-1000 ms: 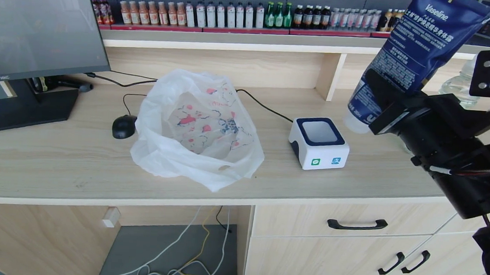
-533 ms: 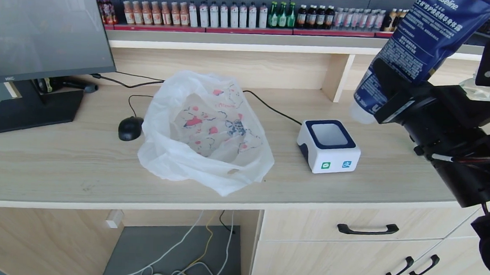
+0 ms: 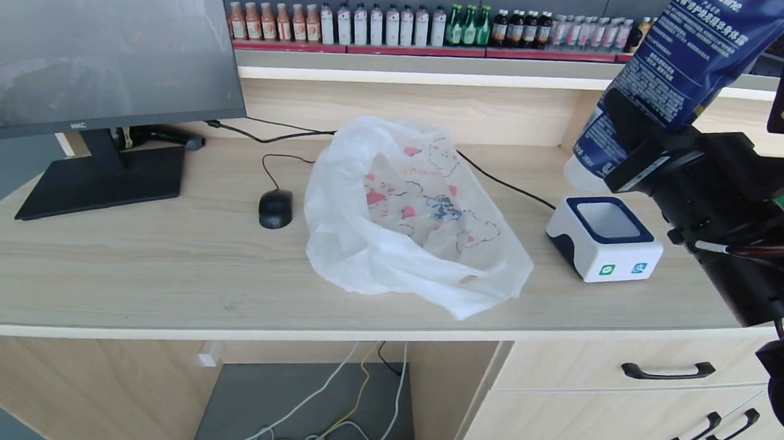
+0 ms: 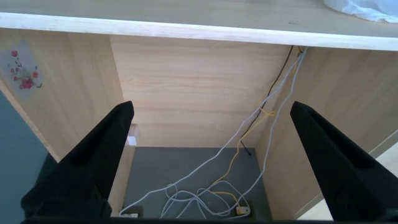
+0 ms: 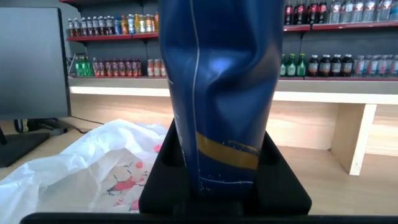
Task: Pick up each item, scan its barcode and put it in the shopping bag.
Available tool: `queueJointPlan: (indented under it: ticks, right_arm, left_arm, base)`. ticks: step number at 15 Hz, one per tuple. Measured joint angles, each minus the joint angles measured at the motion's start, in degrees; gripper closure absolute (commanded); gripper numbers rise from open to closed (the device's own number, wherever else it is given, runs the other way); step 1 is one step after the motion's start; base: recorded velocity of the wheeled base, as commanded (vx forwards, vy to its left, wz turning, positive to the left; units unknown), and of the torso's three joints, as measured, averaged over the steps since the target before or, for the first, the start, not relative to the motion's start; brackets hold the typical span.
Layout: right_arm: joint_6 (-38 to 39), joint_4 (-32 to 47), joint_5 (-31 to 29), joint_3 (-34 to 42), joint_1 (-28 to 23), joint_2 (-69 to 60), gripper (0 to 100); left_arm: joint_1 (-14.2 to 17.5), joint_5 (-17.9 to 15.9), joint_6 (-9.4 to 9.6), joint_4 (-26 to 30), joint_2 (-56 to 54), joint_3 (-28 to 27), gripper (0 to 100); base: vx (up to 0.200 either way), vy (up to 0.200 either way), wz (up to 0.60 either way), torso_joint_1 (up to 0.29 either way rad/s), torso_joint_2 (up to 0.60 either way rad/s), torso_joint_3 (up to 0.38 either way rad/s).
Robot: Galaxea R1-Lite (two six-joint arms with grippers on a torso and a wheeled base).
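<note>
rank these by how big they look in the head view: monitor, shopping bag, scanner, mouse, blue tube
1. monitor
2. shopping bag
3. scanner
4. mouse
Unranked: blue tube in the right hand, close to the camera and cropped.

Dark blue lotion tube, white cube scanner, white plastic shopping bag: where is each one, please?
Dark blue lotion tube (image 3: 674, 60): head view, printed body.
White cube scanner (image 3: 606, 223): head view, top window.
White plastic shopping bag (image 3: 369, 263): head view, front wall.
</note>
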Motion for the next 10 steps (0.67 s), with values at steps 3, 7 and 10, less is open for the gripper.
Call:
queueJointPlan:
  ticks: [3, 7, 10]
  right_arm:
    - [-0.22, -1.17, 0.29, 0.61, 0.02, -0.02, 100]
    - [-0.22, -1.06, 0.18, 0.26, 0.50, 0.26, 100]
    - [0.16, -0.13, 0.66, -2.21, 2.56, 2.76, 100]
  left_arm:
    - [0.02, 0.00, 0.23, 0.00, 0.00, 0.00, 0]
    - [0.05, 0.00, 0.28, 0.02, 0.00, 0.00, 0]
    - [-0.05, 0.00, 0.28, 0.00, 0.00, 0.00, 0]
  base:
    - [0.000, 0.067, 0.00, 0.002, 0.00, 0.001]
    - [0.000, 0.000, 0.00, 0.000, 0.00, 0.000]
    - [0.000, 0.000, 0.00, 0.000, 0.00, 0.000]
